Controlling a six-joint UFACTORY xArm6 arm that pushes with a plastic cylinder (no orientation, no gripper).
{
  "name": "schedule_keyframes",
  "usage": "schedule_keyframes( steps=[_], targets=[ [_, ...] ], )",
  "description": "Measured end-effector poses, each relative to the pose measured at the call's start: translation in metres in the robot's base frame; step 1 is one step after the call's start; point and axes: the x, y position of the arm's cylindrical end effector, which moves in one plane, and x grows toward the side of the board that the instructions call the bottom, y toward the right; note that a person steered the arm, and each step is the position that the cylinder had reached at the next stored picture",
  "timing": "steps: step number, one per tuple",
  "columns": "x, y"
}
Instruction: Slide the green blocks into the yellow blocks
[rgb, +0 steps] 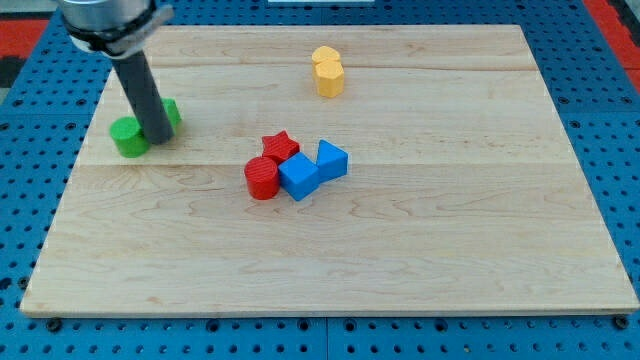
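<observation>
Now at view's left, upper part of board (420, 250): tip (158, 137) down between two green blocks, touching or nearly touching both. Green cylinder (128, 136) just to view's left of tip, other green block (171, 115) just behind rod, to view's right, shape partly hidden so cannot tell. No gripper on this rig, only a bare rod, so nothing grasped, nothing to clench or release; contact by pushing only.

Yellow blocks (327, 71) near view's top, a bit right of centre, two pieces touching, one behind the other, shapes not clear. Well apart from greens, so task judged as hardly begun.

Risks, as judgement only:

- Tip between the greens, not behind them. Push toward the yellows from this spot probably takes only the right green & leaves cylinder behind. Need to come round to view's left of cylinder first.
- Two loose blocks on one thin rod: pair may split, one slipping off to the side, esp. the round cylinder, which rolls off a contact not centred.
- Greens near board's left edge. Wrong push direction while repositioning, and cylinder goes off the wood.
- Red star (281, 147), red cylinder (262, 179) and blue cube and blue triangle (299, 176) (332, 160) in a cluster at centre, below the straight line to the yellows. Path drifting toward view's bottom may clip the star & drag cluster along.
- Too strong arrival may scatter the yellows, near board's top edge.
</observation>
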Motion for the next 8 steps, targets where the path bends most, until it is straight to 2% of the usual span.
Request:
schedule_keyframes(
  steps=[1, 2, 3, 4, 5, 7, 8],
  targets=[
    [-0.012, 0.001],
    [-0.005, 0.041],
    [0.027, 0.043],
    [0.036, -0.013],
    [0.026, -0.061],
    [-0.013, -0.048],
    [-0.013, -0.103]
  ],
)
